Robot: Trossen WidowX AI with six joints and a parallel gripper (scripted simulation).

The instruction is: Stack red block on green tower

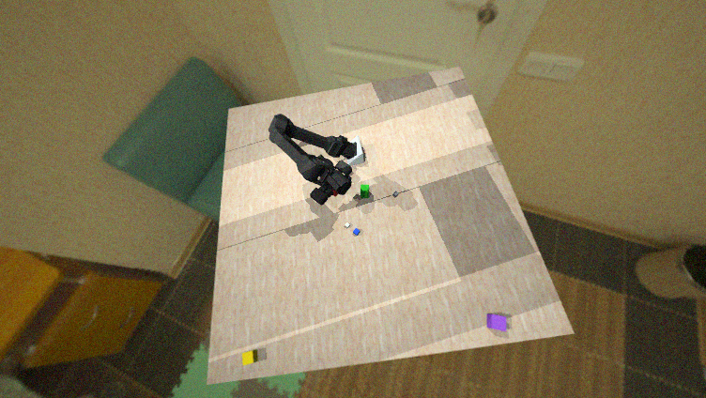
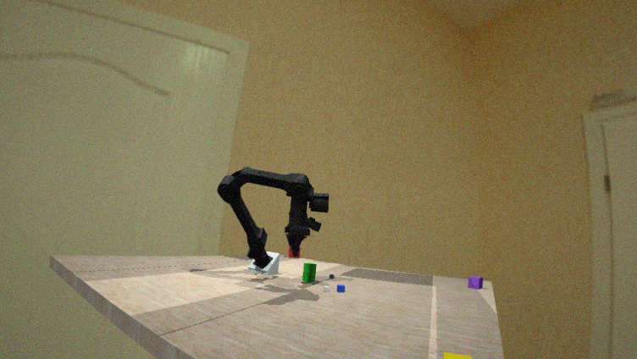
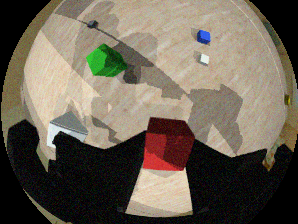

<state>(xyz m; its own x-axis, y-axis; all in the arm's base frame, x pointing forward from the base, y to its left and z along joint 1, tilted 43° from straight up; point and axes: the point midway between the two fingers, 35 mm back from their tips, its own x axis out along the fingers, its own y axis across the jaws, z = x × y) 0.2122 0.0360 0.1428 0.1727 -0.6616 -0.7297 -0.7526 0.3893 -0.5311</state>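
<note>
The red block (image 1: 335,192) (image 2: 291,251) (image 3: 167,145) is held between the fingers of my gripper (image 2: 294,254) (image 3: 165,137), which is shut on it. The block hangs above the table, off to one side of the green tower and higher than its top in the exterior view. The green tower (image 1: 364,191) (image 2: 308,272) (image 3: 104,61) stands upright on the table; it shows ahead and to the left in the wrist view. In the top view the arm hides most of the red block and the fingertips.
A small blue cube (image 1: 356,231) (image 2: 340,288) (image 3: 203,36) and a small white cube (image 1: 346,224) (image 2: 326,289) (image 3: 204,59) lie near the tower. A small dark cube (image 1: 394,193) (image 2: 331,276) lies beyond it. A purple block (image 1: 496,321) and a yellow block (image 1: 248,358) lie near the table edge.
</note>
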